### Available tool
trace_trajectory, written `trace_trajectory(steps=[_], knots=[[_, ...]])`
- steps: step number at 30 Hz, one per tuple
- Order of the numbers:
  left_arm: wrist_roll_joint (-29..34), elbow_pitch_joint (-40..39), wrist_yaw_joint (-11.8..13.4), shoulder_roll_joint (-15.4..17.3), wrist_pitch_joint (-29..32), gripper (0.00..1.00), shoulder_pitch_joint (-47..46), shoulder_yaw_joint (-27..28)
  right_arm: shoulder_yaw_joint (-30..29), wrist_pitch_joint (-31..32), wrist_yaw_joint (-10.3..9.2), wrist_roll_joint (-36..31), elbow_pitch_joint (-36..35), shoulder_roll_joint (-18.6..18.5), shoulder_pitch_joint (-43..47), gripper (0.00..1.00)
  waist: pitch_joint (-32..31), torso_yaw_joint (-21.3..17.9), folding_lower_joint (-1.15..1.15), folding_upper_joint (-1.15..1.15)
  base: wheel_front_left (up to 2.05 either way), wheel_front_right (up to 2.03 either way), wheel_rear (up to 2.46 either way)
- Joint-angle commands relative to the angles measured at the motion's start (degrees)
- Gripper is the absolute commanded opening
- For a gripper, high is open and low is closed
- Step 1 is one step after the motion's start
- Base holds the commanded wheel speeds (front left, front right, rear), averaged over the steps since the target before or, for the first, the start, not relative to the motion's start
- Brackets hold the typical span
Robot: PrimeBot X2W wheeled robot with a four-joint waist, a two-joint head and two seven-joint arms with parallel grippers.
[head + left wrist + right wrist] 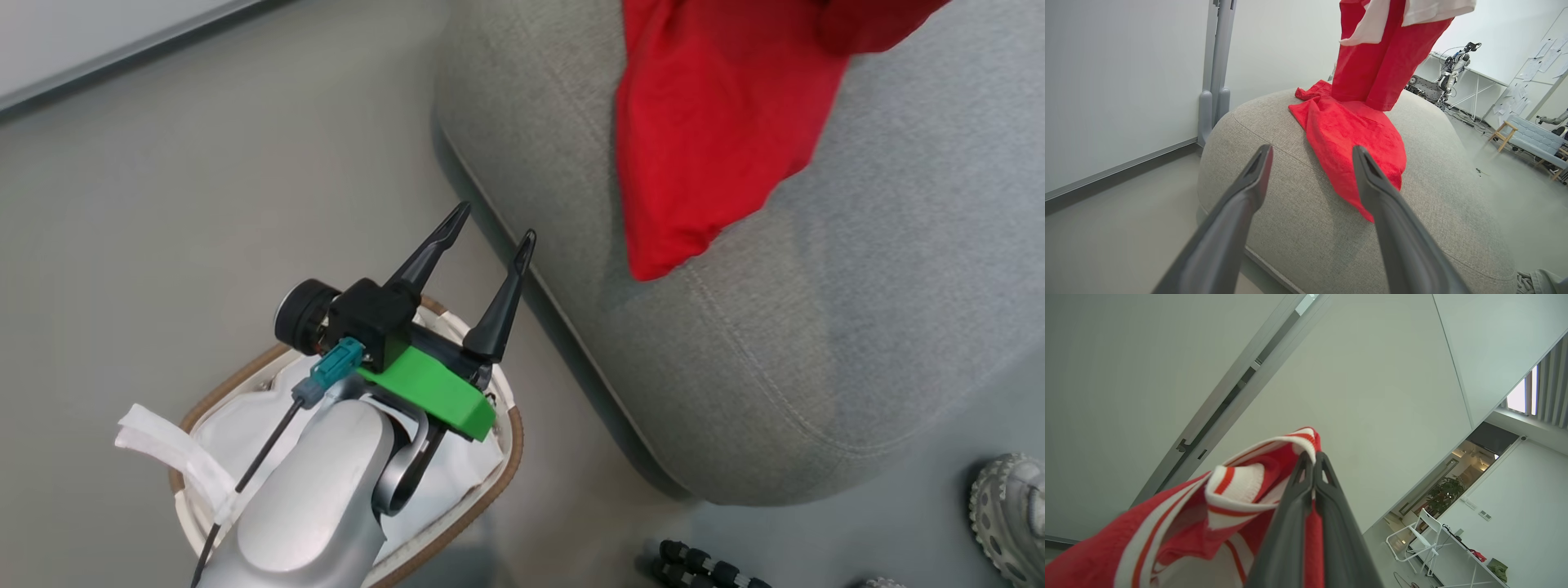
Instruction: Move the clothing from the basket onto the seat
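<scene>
A plain red T-shirt (1347, 134) lies spread over the top of the grey seat (1290, 212), and in the head view it (710, 139) drapes toward the seat's (816, 343) near side. Above it hangs a red jersey (1376, 61) with white trim. My right gripper (1312, 457) is shut on the jersey's (1229, 498) striped edge, held high. Over the white basket (498, 474) on the floor, my left gripper (494, 224) is open and holds nothing, its fingers (1257, 167) pointing at the seat. White lining (245, 425) shows inside the basket.
The basket stands on grey floor close to the seat's left corner. A person's shoe (1008, 506) and a black jointed object (702, 563) lie by the seat's near edge. A wall with a baseboard (122, 57) runs at the left. Tables and another robot (1453, 65) stand beyond the seat.
</scene>
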Motion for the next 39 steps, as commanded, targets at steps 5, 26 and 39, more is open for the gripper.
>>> trace_trajectory(steps=[5,26,39], knots=[[-0.6,-1.2,-0.2,0.9,0.2,1.00,-2.4,-1.1,-1.5,-1.5,-0.08,-0.2,6.2,6.4,9.7,0.00,5.8,4.5,-0.01,0.00,0.00,0.00,0.00],[-2.0,1.4,-0.2,-1.2,-0.5,1.00,-0.7,-2.1,-13.5,-1.6,-0.08,2.0,-6.7,20.6,42.7,1.00,-2.3,3.5,-0.01,0.00,0.00,0.00,0.00],[0.9,2.5,-0.1,-4.1,-0.5,1.00,7.6,6.7,-10.8,-1.6,-0.08,5.0,-16.2,22.0,50.0,1.00,-12.3,9.0,-0.01,0.00,0.00,0.00,0.00]])
